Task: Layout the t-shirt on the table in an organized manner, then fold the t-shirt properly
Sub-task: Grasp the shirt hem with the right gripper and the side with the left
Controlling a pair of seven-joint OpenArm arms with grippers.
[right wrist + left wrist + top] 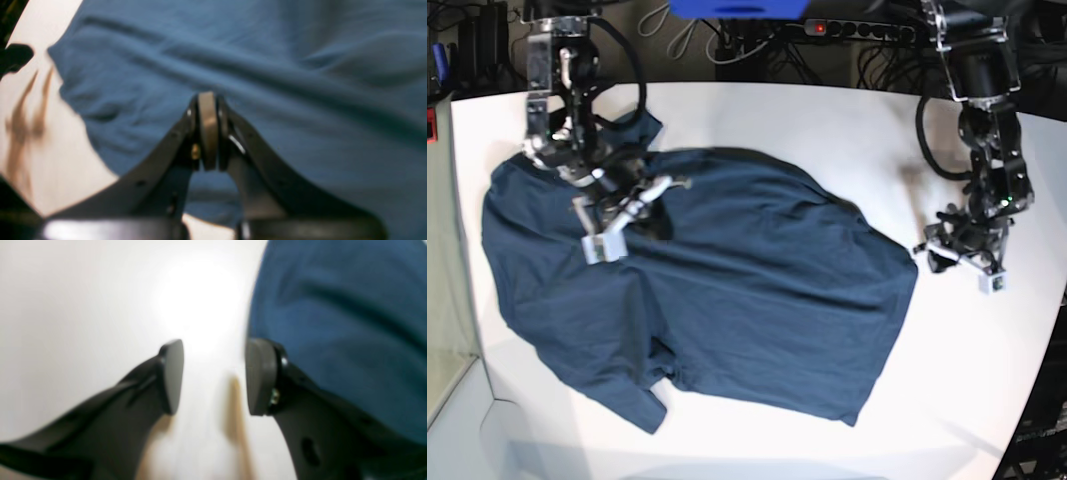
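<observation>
Navy t-shirt spread rumpled over the white bench.

Left wrist: left gripper, jaws parted and empty, just beside the t-shirt's edge. Right wrist: right gripper, jaws closed, over the t-shirt. Base: both arms flank the t-shirt.

Dark cables and a power strip behind.

Right tool centred low, pads pressed flat together, tips against wrinkled blue t-shirt. Cloth fills most of view, folds running across, blurred. Pale tabletop bare at left, streaked with brownish reflections. Dark blurred shape at upper left edge, unidentifiable.
</observation>
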